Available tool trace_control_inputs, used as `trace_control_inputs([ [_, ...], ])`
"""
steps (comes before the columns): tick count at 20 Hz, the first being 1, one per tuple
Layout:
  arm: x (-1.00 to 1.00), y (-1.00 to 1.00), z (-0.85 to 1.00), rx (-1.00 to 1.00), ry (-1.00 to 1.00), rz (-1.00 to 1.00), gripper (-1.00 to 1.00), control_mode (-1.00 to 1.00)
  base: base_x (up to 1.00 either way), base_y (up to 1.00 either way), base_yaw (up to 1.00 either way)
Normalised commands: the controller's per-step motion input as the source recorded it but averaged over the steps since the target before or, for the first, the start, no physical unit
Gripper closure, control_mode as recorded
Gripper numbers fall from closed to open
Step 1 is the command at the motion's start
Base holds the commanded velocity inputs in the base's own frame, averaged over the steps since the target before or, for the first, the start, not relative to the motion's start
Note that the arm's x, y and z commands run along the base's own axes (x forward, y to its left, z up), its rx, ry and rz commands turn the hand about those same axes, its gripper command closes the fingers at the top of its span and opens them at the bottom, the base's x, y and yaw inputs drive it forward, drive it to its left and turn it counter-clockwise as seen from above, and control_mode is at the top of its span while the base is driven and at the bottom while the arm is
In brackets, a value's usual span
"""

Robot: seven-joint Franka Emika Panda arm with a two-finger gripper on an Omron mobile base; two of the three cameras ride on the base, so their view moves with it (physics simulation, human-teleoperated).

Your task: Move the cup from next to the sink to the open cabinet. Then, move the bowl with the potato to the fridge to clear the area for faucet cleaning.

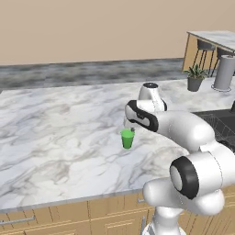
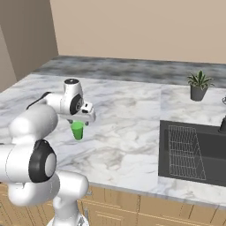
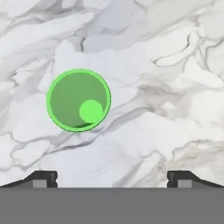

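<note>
A small green cup (image 1: 127,139) stands upright on the white marble counter (image 1: 55,133), left of the dark sink (image 2: 194,152). My gripper (image 1: 130,126) hangs just above it, pointing straight down, and touches nothing. From the right base view the cup (image 2: 77,131) sits directly under the gripper (image 2: 84,118). Looking down in the hand view, the cup's open mouth (image 3: 78,99) lies left of centre, ahead of the gripper (image 3: 112,179). Its two fingertips stand wide apart with only bare marble between them. A dark piece of the faucet (image 2: 223,126) shows at the sink's far edge.
A potted plant (image 2: 199,87) stands at the back of the counter beyond the sink. A grey upright cylinder (image 1: 224,72) is to its right, with bar stools (image 1: 204,50) behind. The sink holds a wire rack (image 2: 185,152). Wide bare marble stretches left of the cup.
</note>
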Motion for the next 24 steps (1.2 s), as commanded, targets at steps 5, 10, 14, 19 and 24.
trace_control_inputs([
  [5, 0.33, 0.00, -0.28, 0.12, 0.00, 0.00, -1.00, -1.00, 0.00, 0.00, 0.00],
  [10, 0.29, 0.00, -0.12, 0.05, -0.01, 0.00, -1.00, -1.00, 0.00, 0.00, 0.00],
  [14, 0.18, 0.00, -0.22, -0.09, 0.00, 0.00, -1.00, -1.00, 0.00, 0.00, 0.00],
  [19, 0.13, 0.00, -0.34, -0.08, 0.00, 0.00, -1.00, -1.00, 0.00, 0.00, 0.00],
  [24, 0.02, 0.00, -0.31, -0.01, 0.00, 0.00, -1.00, -1.00, 0.00, 0.00, 0.00],
])
